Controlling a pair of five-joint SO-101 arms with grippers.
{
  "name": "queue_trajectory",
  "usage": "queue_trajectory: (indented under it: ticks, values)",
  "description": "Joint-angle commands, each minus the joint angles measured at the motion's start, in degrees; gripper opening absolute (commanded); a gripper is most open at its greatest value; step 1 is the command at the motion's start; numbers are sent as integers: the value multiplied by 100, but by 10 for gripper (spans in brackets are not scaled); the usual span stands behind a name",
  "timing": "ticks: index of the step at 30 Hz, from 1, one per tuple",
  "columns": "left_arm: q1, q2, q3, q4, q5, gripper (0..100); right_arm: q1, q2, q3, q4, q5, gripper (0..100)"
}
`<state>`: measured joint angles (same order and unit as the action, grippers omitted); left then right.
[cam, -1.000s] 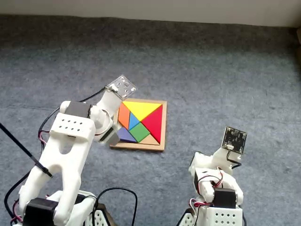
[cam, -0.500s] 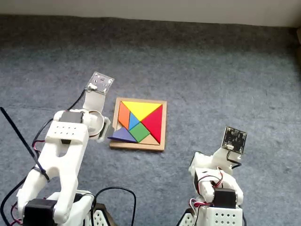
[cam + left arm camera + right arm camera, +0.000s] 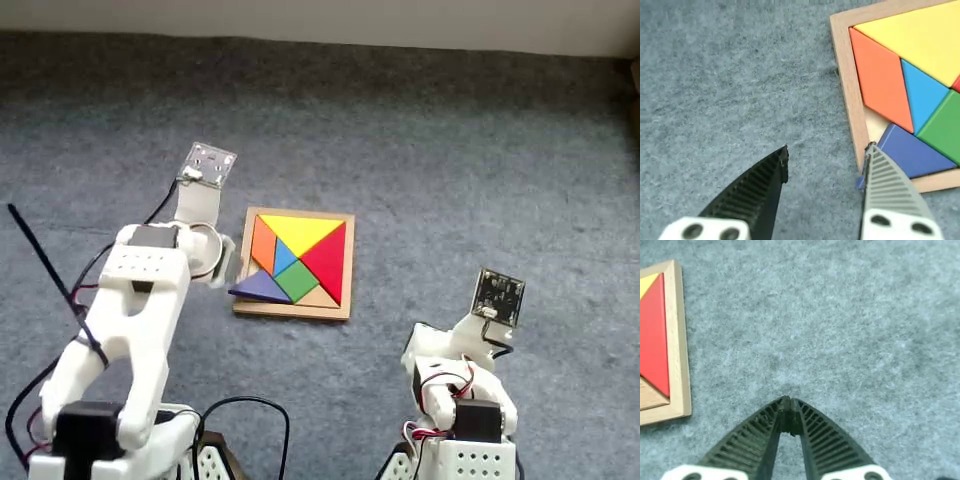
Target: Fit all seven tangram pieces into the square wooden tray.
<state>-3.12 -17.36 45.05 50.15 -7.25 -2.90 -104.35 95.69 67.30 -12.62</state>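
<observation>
Left gripper point(image 3: 827, 149) hangs spread wide over the grey carpet point(image 3: 715, 75), just beside the square wooden tray point(image 3: 842, 75), its pale finger at the corner of the purple triangle point(image 3: 912, 152); that piece lies across the tray's rim, tip poking out, not seated, so a nudge inward looks the step in hand; the other coloured pieces point(image 3: 300, 245) lie flat inside; right gripper point(image 3: 790, 401), pressed together, sits apart from the tray, seemingly parked clear
</observation>
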Motion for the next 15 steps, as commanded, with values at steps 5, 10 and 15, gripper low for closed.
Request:
queue_trajectory:
  ticks: [5, 10, 15]
  values:
    - [-84, 1279, -1103, 659, 70, 190, 66, -75, 822, -101, 53, 4]
    - [-40, 1270, -1095, 1046, 70, 178, 66, -75, 822, -101, 53, 4]
    - [-13, 1024, -866, 1319, 70, 178, 66, -75, 822, -101, 53, 4]
